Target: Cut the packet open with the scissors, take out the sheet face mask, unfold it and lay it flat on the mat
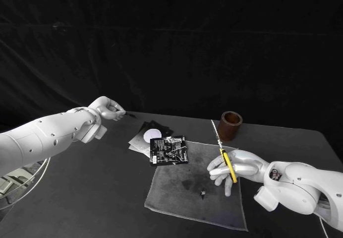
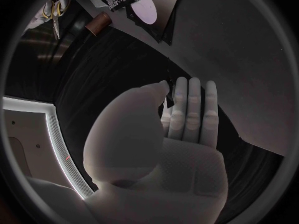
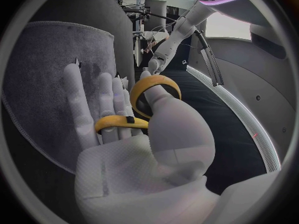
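Head view: right hand (image 1: 232, 168) clamped on the scissors (image 1: 223, 153), packet (image 1: 168, 150) on the mat (image 1: 200, 198) between it and the left hand (image 1: 107, 108), which pinches a dark scrap (image 1: 129, 115); left wrist view: fingers together on that scrap; right wrist view: fingers through the handles; cutting seemingly done, next free both hands to empty the packet.

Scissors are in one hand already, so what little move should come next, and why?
Probably the left hand should drop the small dark scrap it seems to pinch. That frees it for the packet, which lies unheld on a corner of the mat, while the right hand grips the scissors.
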